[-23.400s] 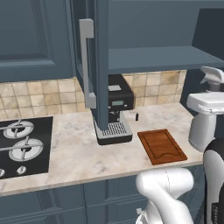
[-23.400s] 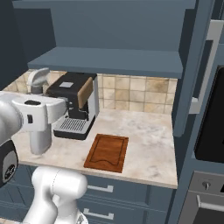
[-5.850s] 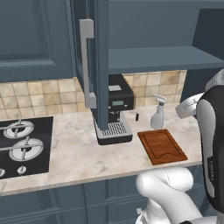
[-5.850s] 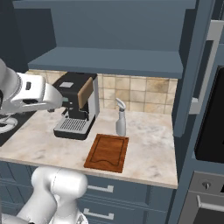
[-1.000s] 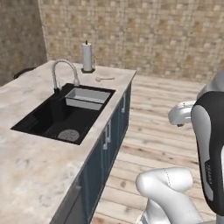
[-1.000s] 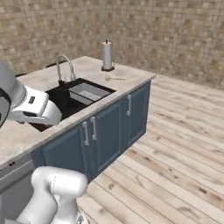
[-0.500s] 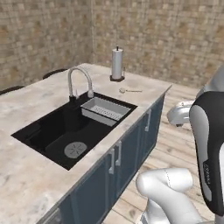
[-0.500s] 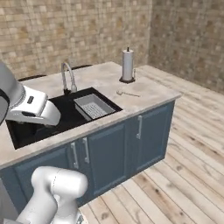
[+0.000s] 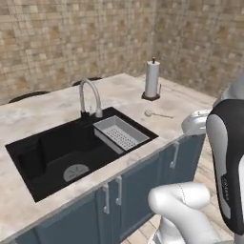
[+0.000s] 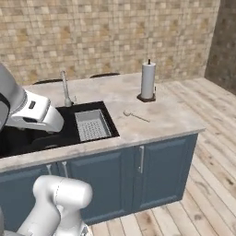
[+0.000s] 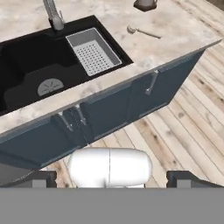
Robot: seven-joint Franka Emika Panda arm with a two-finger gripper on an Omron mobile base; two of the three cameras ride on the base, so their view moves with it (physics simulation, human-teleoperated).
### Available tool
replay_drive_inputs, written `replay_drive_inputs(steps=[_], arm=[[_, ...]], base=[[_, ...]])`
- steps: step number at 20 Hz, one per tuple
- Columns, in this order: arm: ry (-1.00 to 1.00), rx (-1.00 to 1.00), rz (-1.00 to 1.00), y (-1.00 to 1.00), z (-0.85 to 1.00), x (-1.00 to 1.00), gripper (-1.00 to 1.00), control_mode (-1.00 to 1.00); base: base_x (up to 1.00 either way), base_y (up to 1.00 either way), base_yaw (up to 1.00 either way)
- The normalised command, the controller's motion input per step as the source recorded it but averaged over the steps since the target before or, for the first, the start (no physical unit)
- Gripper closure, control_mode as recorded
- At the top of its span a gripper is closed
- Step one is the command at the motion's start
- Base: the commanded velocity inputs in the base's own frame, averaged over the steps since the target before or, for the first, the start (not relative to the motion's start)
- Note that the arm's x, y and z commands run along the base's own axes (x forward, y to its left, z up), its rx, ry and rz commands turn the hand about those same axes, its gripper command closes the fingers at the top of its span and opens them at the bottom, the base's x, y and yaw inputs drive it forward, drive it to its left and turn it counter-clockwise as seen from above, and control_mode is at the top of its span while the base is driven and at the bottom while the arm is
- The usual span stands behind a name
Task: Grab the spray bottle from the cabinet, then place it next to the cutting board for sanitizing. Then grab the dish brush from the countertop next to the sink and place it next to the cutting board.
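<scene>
The thin pale dish brush with a long slender handle and small round head (image 9: 157,114) lies flat on the beige marbled stone countertop (image 9: 52,107), between the sink and the far end of the counter, with its head toward the sink. In the right base view the brush (image 10: 135,115) rests just in front of the white cylinder on a brown base (image 10: 148,81), near it but apart. From the hand camera the brush (image 11: 142,31) is small and its head hard to make out, and the cylinder's base (image 11: 145,4) is cut off by the top edge.

The black rectangular sink (image 9: 43,157) holds a grey perforated insert tray (image 9: 120,134) at its end nearest the brush, and a curved metal tap (image 9: 89,97) stands behind the basin. Dark blue cupboards with light bar handles (image 10: 161,166) run beneath the counter, over a wooden plank floor (image 10: 203,184).

The gripper (image 11: 111,177) hangs well short of the counter, above the cupboard fronts, its two dark fingertips (image 11: 37,177) standing wide apart with nothing between them. Part of the basin in the right base view is hidden behind the robot's arm.
</scene>
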Motion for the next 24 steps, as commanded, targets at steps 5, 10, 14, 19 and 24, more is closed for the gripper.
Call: replay_drive_inputs(steps=[5, 10, 14, 19, 24], arm=[[0.00, 0.00, 0.00, 0.00, 0.00, 0.00, -1.00, 1.00], [0.00, 0.00, 0.00, 0.00, 0.00, 0.00, -1.00, 1.00], [0.00, 0.00, 0.00, 0.00, 0.00, 0.00, -1.00, 1.00], [0.00, 0.00, 0.00, 0.00, 0.00, 0.00, -1.00, 1.00], [0.00, 0.00, 0.00, 0.00, 0.00, 0.00, -1.00, 1.00]], base=[[0.64, -0.73, 0.52], [0.60, -0.77, 0.52], [0.54, -0.81, 0.50], [0.35, -0.71, 0.31], [0.39, -0.11, 0.06]])
